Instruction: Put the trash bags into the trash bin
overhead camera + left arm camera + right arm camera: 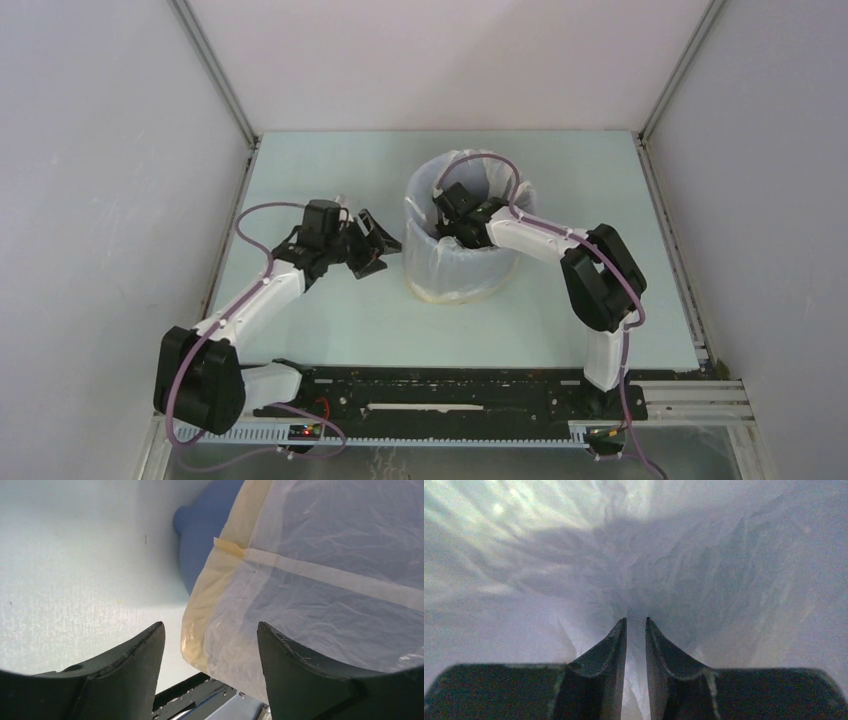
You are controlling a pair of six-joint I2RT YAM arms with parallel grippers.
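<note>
The trash bag (455, 272) drapes in and over the blue trash bin (200, 527) at mid-table.
My right gripper (636, 625) sits inside, jaws almost closed, seemingly nipping film; my left gripper (210, 626) hovers wide open beside the bag's yellow-banded skirt.

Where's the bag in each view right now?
Top external: bag at centre.
Left wrist: bag fills right half, over the blue bin.
Right wrist: bag fills the frame.
Shared landmark: yellow band, at bag's foot in top external, left edge in left wrist.
</note>
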